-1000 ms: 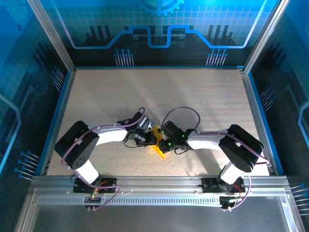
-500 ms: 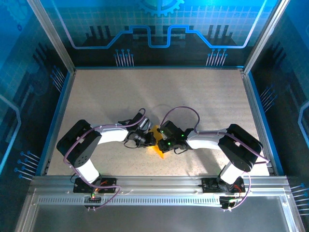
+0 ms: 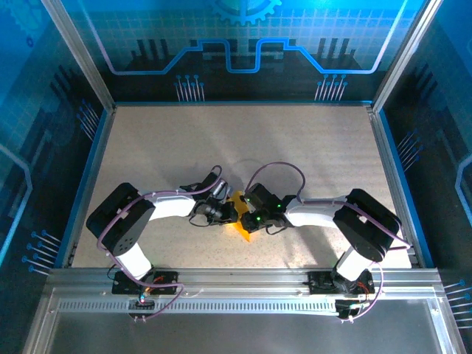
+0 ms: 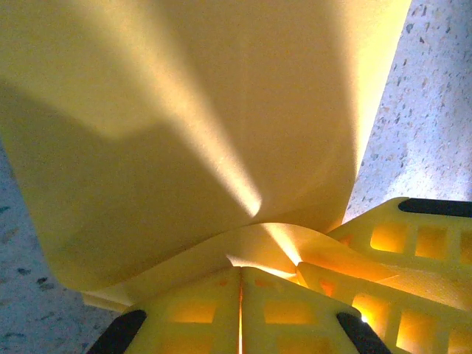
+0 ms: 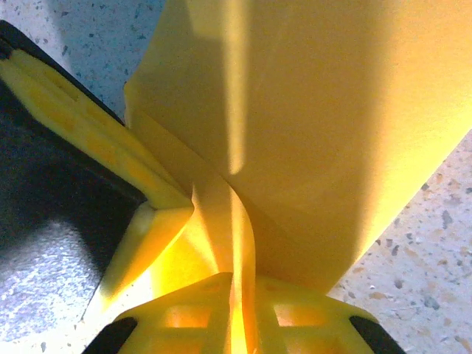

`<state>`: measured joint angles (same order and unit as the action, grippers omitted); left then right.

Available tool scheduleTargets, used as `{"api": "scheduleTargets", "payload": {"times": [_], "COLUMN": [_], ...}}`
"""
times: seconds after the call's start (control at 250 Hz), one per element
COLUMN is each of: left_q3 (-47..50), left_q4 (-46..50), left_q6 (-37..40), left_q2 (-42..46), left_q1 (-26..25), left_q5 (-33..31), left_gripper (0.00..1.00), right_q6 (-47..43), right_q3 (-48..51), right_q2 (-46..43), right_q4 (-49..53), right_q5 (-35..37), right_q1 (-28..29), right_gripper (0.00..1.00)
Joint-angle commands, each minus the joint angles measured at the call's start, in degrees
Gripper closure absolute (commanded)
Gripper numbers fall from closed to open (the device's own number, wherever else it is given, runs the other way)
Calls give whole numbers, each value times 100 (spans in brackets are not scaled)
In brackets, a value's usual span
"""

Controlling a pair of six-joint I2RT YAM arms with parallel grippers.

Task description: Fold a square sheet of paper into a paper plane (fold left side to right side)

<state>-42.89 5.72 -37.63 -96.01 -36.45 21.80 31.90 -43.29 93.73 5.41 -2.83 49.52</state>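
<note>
The yellow-orange sheet of paper [image 3: 240, 228] is folded and held up off the table between my two grippers at the table's near centre. My left gripper [image 3: 229, 212] comes in from the left and is shut, with a curled flap of the paper [image 4: 221, 133] pinched at its fingertips [image 4: 240, 269]. From the right, my right gripper [image 3: 245, 214] is slightly open around a strip of the paper [image 5: 310, 125] that runs down between its fingers [image 5: 234, 279]. The two grippers almost touch: the right one's fingers [image 4: 413, 243] show in the left wrist view, and the left one's fingers [image 5: 88, 118] in the right wrist view.
The speckled beige table [image 3: 236, 147] stretches bare behind the grippers. Blue walls and aluminium posts [image 3: 81, 66] enclose it on three sides. A metal rail [image 3: 236, 284] with the arm bases runs along the near edge.
Both grippers have stayed together at the paper. The right wrist has stayed still and the left wrist has shifted a little; the paper's lower corner stays where it was.
</note>
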Motion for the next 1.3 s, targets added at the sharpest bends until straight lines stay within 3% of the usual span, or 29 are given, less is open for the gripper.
{"api": "scheduleTargets", "payload": {"times": [0.0, 0.452, 0.927, 1.151, 1.299], "left_q3": [194, 178, 264, 282, 275], "left_q4": [237, 264, 117, 141, 143], "left_q6": [-19, -43, -180, -184, -188], "left_q2": [-142, -174, -234, -212, -213], "left_q1": [-20, -20, -20, -20, -20], "left_q5": [-317, -330, -361, -378, -378], "left_gripper": [91, 91, 92, 93, 93], "right_q6": [-34, 25, 332, 483, 741], "right_q3": [31, -117, 184, 417, 566], "right_q2": [136, -107, -1098, -1444, -1403], "right_q4": [472, 681, 626, 496, 125], "right_q5": [98, 11, -754, -1344, -1992], "right_q1": [-127, -174, -788, -858, -822], "right_gripper": [85, 79, 56, 60, 71]}}
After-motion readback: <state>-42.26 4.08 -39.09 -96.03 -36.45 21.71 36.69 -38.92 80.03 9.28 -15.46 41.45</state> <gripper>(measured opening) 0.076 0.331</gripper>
